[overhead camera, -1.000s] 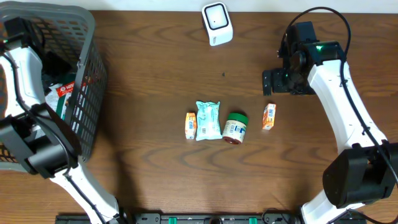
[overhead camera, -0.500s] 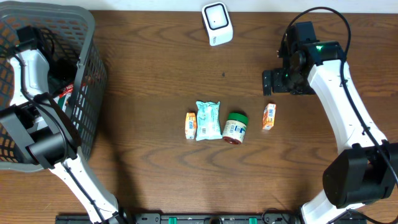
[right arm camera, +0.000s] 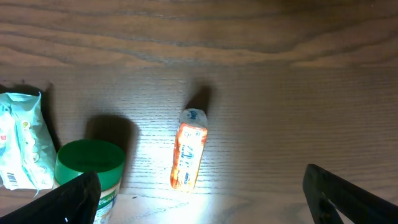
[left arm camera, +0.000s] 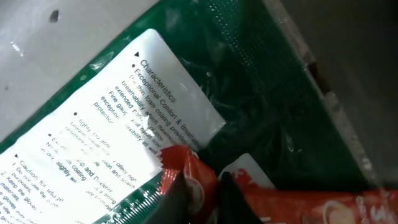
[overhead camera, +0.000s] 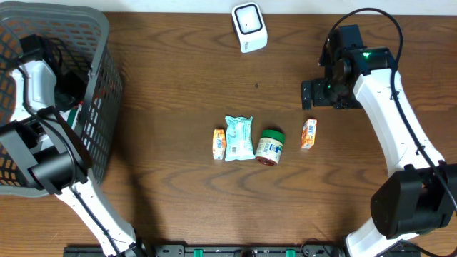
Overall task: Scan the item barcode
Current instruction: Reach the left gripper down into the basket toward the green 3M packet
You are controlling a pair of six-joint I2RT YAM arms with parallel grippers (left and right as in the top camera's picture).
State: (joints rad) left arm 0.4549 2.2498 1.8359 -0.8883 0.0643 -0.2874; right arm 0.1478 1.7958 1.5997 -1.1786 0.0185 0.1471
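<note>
- The left gripper (left arm camera: pixel 200 191) has just clenched its jaws on a red packet (left arm camera: pixel 188 171), low inside the basket (overhead camera: pixel 100 107).
- It is not lifting toward the scanner (overhead camera: pixel 248 26).
- The right gripper (overhead camera: pixel 313 94) keeps its jaws released above the tabletop (overhead camera: pixel 178 86).

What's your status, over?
Left gripper shut on red packet corner, down in basket. Right gripper open, above table near orange packet. Green pouch under red packet; nothing at scanner.

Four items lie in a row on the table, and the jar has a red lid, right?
No. The jar has a green lid, not red; the right wrist view shows it. Four items do lie in a row on the table.
</note>
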